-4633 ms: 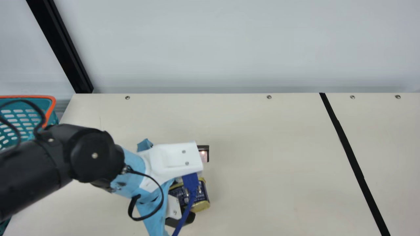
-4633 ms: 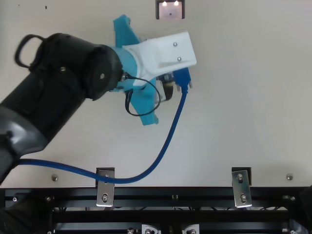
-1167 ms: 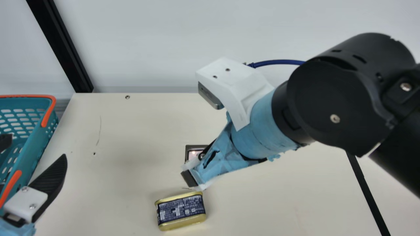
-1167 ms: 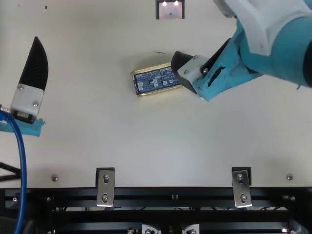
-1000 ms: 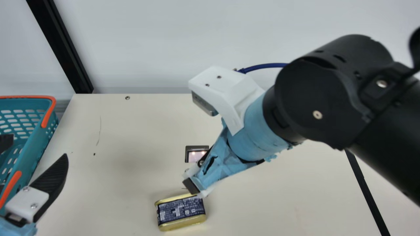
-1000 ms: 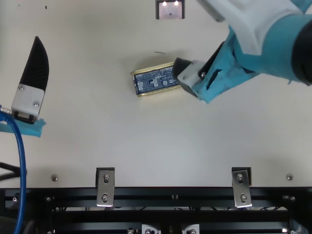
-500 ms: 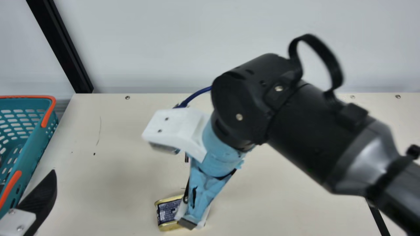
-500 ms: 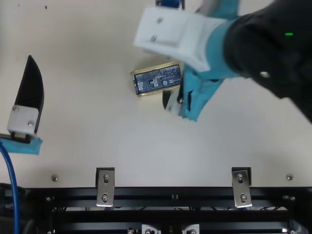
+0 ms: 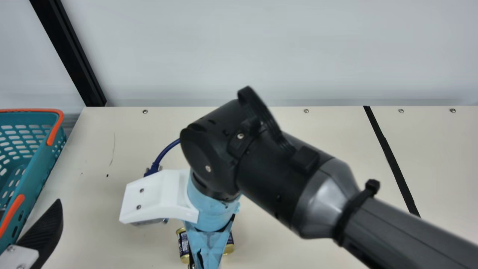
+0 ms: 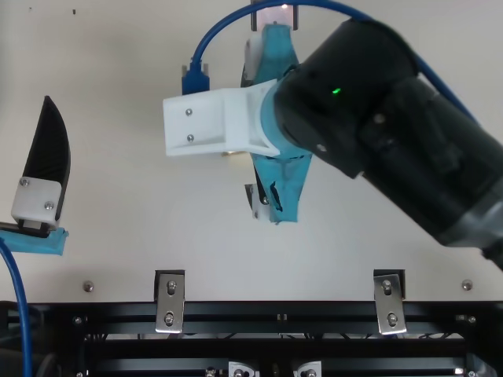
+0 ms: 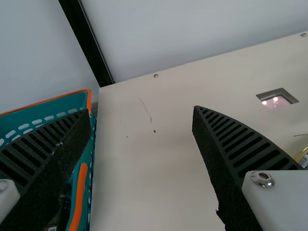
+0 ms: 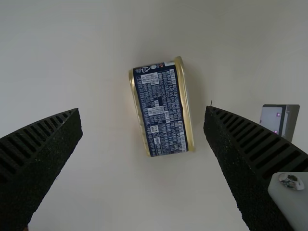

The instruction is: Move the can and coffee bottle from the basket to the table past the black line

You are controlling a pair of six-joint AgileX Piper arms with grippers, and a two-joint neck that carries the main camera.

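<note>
"What does your top view give you?"

"My right gripper (image 10: 251, 132) is over the bench (image 10: 141, 243), its jaws apart. A gold sliver of the can (image 10: 234, 153) peeks out beside the white camera mount (image 10: 206, 122). My left gripper (image 10: 47, 149) is well off to the side; I see one jaw, so I can't judge its spread from here."

"And the main view?"

"My right arm (image 9: 283, 183) slants across and hides the can's middle; an end sticks out on each side of the gripper. The can lies on the bench, well short of the line (image 9: 392, 160), between it and the basket (image 9: 56, 130). One left jaw is near that basket, which is teal with orange handles."

"Left wrist?"

"I read my left gripper (image 11: 141, 109) as wide open, bench visible between the jaws. One jaw hides part of the basket. Inside it sits something dark (image 11: 60, 214), too hidden for me to name. A lit panel (image 11: 276, 99) is set in the bench, with a gold edge of the can near it."

"Right wrist?"

"My right gripper (image 12: 142, 108) is spread wide too. I see the can between its jaws, slightly askew, printed label towards me, with bench on either side of it."
</note>
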